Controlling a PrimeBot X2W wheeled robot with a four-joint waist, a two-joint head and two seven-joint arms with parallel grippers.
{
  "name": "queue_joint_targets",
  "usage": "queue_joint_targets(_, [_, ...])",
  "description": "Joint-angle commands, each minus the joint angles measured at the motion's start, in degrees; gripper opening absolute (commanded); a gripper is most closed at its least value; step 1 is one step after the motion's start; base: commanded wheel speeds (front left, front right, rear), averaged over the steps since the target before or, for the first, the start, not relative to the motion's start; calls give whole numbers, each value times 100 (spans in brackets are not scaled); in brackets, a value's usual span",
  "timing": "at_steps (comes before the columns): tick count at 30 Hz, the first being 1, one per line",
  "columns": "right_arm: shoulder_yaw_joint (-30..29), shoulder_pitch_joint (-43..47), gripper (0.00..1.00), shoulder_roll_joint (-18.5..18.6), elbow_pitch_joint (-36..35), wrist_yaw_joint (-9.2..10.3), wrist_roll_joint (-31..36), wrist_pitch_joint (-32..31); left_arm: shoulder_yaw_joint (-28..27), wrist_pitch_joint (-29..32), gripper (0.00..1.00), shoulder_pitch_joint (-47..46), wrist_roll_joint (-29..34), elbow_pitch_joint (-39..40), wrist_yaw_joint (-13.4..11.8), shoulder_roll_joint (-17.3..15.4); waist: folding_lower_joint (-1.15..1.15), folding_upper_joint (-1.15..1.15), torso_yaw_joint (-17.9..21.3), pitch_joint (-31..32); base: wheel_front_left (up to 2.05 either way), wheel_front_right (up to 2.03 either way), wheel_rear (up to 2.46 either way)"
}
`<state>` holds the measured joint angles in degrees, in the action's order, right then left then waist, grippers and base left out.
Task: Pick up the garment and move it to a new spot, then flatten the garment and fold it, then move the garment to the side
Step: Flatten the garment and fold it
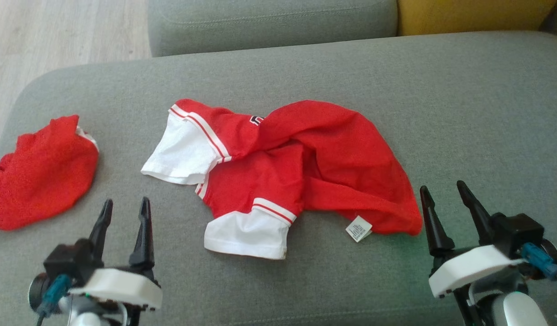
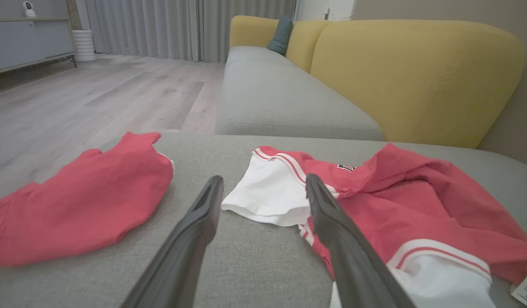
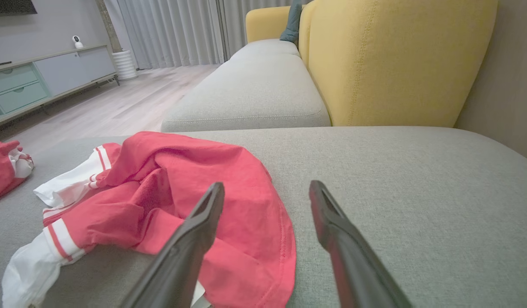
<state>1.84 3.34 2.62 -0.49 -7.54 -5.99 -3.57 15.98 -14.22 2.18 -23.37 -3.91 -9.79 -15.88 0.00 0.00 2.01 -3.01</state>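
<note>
Left pincer (image 1: 127, 200): lower left, long dark tapered fingers apart, holding nothing.
Right pincer (image 1: 442, 185): lower right, fingers apart, empty.
Garment (image 1: 305, 158): frame centre, rumpled red knit, white sleeves striped where they join the red, small label at hem.
Red cloth (image 1: 38, 176): left edge, bunched mound.
Sofa cushion (image 1: 464, 113): grey woven, rounded corners, under both.

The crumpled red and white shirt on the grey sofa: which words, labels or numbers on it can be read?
White care tag at the hem of the crumpled red and white shirt: print too small to read.
Small dark badge on the shirt: blurred, unreadable.
No other writing visible.
</note>
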Motion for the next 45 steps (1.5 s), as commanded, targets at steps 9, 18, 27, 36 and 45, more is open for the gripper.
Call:
queue_joint_targets(9, [196,-145,100,26,-331,5,-31,-69,-238,-72,100,-90,-22,221,-60,-124,0,0,-8,-24,0,0,0])
queue_joint_targets(18, [163,-154,100,26,-307,5,-41,-80,-172,-73,100,-128,10,221,-59,-119,0,0,-28,-63,0,0,0])
queue_joint_targets(27, [50,-439,100,37,-10,5,-32,-167,-63,-65,100,-421,156,347,-61,-150,0,0,-158,-424,0,0,0])
queue_joint_targets(36, [14,-1260,100,398,657,5,-134,-533,59,-67,100,-947,274,487,40,-92,0,0,-345,-1115,0,0,0])
queue_joint_targets(45, [204,-2218,100,908,1569,5,-336,-1518,147,-75,100,-1501,371,311,269,92,0,0,-547,-1621,0,0,0])
